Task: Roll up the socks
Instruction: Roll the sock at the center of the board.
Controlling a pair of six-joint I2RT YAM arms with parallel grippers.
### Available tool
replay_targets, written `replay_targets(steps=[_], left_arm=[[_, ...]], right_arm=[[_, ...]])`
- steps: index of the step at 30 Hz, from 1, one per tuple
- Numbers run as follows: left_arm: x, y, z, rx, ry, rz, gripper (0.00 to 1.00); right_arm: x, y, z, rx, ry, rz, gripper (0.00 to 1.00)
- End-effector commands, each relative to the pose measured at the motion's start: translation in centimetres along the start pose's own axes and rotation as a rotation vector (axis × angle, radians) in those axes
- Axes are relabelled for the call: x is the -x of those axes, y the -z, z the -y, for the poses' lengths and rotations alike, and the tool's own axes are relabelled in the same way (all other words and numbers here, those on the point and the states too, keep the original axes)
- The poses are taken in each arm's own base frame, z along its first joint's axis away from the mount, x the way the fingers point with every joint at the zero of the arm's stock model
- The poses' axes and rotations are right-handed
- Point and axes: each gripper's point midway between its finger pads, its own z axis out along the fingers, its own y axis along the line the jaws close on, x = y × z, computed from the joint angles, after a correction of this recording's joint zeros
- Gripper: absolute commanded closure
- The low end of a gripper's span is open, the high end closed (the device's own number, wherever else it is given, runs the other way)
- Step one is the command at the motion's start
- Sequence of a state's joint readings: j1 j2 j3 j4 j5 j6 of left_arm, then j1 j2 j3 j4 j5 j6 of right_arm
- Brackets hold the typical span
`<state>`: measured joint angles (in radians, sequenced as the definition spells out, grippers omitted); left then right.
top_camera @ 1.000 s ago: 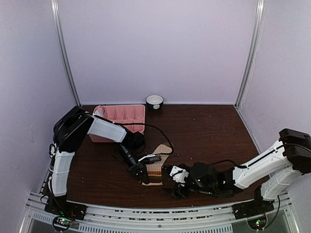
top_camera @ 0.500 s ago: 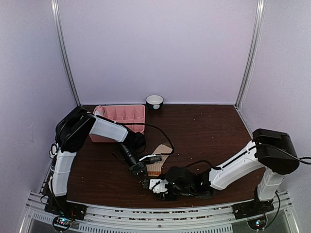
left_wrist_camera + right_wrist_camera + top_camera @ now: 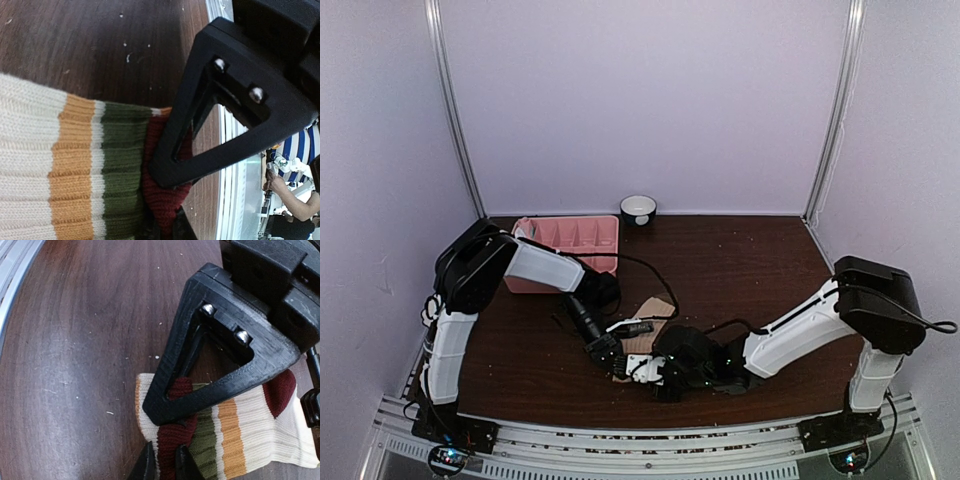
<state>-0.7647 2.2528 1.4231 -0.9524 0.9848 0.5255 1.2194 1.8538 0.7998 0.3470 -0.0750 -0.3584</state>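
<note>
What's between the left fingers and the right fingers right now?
The striped sock: its maroon end is pinched by both the left fingers and the right fingers. Both wrist views show it.

A tan striped sock (image 3: 645, 340) lay on the dark wooden surface (image 3: 760, 270), near its front edge and a little left of centre. The left arm bent in from the left, and the left end effector (image 3: 609, 358) was down at the sock's near-left end. The right arm stretched low across from the right, and the right end effector (image 3: 642, 370) was at that same end, just beside the other. How the jaws stood could not be made out. A pink tray (image 3: 570, 238) sat far left, with a small bowl (image 3: 638, 208) just right of it by the far wall.
</note>
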Motion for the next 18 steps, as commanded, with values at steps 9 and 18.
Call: replay_targets(steps=[9,18], left_arm=[[-0.9,2.5,0.5,0.178,-0.172,-0.056,0.02],[2.6,9.8,1.9,0.633,-0.389,0.128,0.02]], right_arm=[[-6.9,-0.6,-4.0,0.250,-0.287,-0.274,0.95],[-8.7,0.1,-5.6,0.376,-0.540,-0.318,0.98]])
